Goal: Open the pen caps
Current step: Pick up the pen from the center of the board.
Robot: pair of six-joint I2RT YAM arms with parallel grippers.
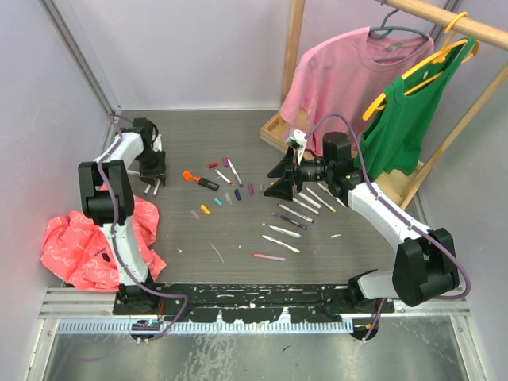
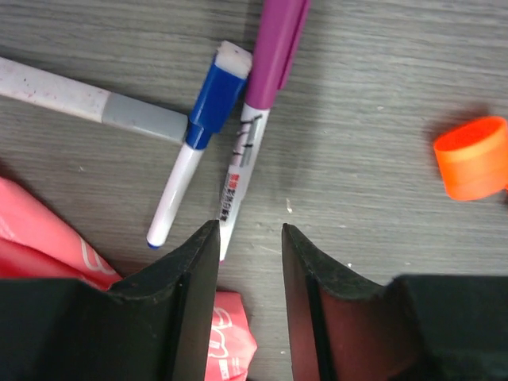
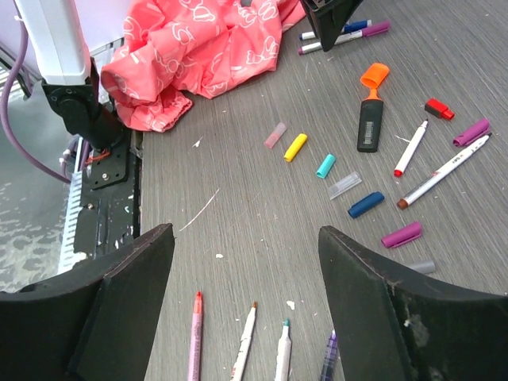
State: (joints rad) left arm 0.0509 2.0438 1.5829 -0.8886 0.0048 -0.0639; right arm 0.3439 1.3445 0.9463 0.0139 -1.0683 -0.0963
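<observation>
Pale lilac walls [image 1: 198,48] enclose a grey wood-grain table [image 1: 238,135]. A wooden clothes rack [image 1: 295,48] stands at rear right, bearing a pink T-shirt [image 1: 333,79] and green top [image 1: 405,119]. Crumpled coral cloth [image 1: 71,246] lies near left. Lighting even.

No wording could be read. The purple-capped pen [image 2: 242,171] carried small black and red print along its white barrel, too blurred to make out. The orange-black marker [image 3: 370,123] bore a pale label with fine lines on its black body, equally illegible.
</observation>
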